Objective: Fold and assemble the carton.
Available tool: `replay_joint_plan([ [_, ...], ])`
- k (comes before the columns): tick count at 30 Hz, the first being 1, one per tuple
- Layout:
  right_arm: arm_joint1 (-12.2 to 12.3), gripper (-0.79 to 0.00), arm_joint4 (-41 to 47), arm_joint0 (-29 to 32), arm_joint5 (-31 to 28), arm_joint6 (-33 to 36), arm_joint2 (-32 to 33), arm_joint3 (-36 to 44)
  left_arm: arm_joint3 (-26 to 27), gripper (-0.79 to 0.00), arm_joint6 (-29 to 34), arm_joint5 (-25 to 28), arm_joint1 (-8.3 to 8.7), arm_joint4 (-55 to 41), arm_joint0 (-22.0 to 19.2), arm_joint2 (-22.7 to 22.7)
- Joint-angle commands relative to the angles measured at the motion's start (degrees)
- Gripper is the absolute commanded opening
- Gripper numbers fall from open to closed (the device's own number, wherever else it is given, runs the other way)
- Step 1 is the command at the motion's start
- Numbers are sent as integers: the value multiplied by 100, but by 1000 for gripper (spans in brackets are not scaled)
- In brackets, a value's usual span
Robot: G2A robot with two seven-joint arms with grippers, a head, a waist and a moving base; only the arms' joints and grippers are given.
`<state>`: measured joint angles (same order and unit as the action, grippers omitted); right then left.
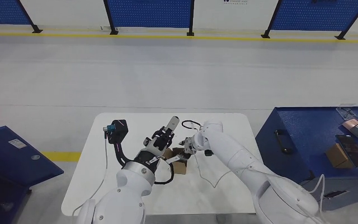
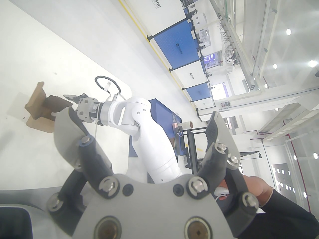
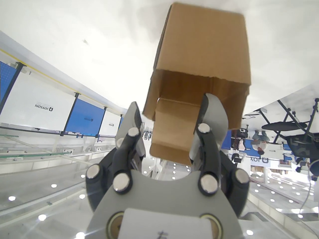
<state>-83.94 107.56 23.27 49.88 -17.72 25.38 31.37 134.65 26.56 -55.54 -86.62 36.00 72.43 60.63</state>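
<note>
Your carton (image 3: 204,45) sits mid-worktop (image 1: 112,168), body squared, end flap (image 3: 174,130) unfolded. Right gripper (image 3: 172,101) fingers stand wide astride that flap; left gripper (image 2: 138,118) fingers wide, empty. Judged: end closure outstanding.

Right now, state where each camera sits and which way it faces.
Top view: above the arms, looking down at the white table; left arm held clear, right arm at the brown cardboard carton.
Left wrist view: left wrist, facing across the table to the carton; open jaws in front, right arm beyond.
Right wrist view: right wrist, facing the carton close; a flap between its open jaws.
Shared: all three show the carton.
</note>
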Motion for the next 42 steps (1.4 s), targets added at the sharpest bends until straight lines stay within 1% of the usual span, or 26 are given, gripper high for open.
replay_joint_plan([
  [1,48,0,-173,-66,107,445,77,-71,0,0,0,0,0,0,0,0],
  [3,146,0,-525,-151,75,956,146,-94,0,0,0,0,0,0,0,0],
  [5,300,0,-996,-187,-123,1718,225,-77,0,0,0,0,0,0,0,0],
  [7,503,0,-1719,-193,-396,2728,235,88,0,0,0,0,0,0,0,0],
  [8,629,0,-2213,-183,-659,3416,213,224,0,0,0,0,0,0,0,0],
  [9,773,0,-2757,-164,-1043,4161,186,299,0,0,0,0,0,0,0,0],
  [10,924,0,-3346,-135,-1562,4930,147,343,0,0,0,0,0,0,0,0],
  [11,1073,0,-3727,-78,-2118,5638,184,265,0,0,0,0,0,0,0,0],
  [13,1325,0,-4141,65,-3231,6831,359,173,0,0,0,0,0,0,0,0],
  [14,1436,0,-4333,131,-3734,7242,441,137,0,0,0,0,0,0,0,0],
  [16,1624,0,-4725,263,-4648,7769,576,121,0,0,0,0,0,0,0,0],
  [17,1705,0,-4899,319,-5080,7951,645,138,0,0,0,0,0,0,0,0],
  [18,1780,0,-5129,357,-5545,7995,703,138,0,0,0,0,0,0,0,0],
  [20,1906,0,-5833,420,-6470,7855,717,193,0,0,0,0,0,0,0,0],
  [22,1993,0,-6096,526,-7030,7872,807,352,0,0,0,0,0,0,0,0],
  [23,2029,0,-6078,569,-7088,7900,884,388,0,0,0,0,0,0,0,0],
  [24,2055,0,-5993,611,-7002,8041,952,485,0,0,0,0,0,0,0,0],
  [34,2055,0,-5993,611,-7002,8041,952,485,0,0,0,0,0,0,0,0],
  [36,2055,0,-5993,611,-7002,8041,952,485,-78,0,-19,82,14,100,29,-28],
  [37,2055,0,-5993,611,-7002,8041,952,485,-350,0,-112,175,56,549,139,-213],
  [38,2055,0,-5993,611,-7002,8041,952,485,-444,0,-126,138,77,851,263,-488],
  [39,2055,0,-5993,611,-7002,8041,952,485,-378,0,-17,-70,62,769,329,-634],
  [40,2055,0,-5993,611,-7002,8041,952,485,-422,0,8,-246,39,698,355,-736],
  [42,2055,0,-5993,611,-7002,8041,952,485,-781,0,-178,-246,-33,668,473,-961],
])
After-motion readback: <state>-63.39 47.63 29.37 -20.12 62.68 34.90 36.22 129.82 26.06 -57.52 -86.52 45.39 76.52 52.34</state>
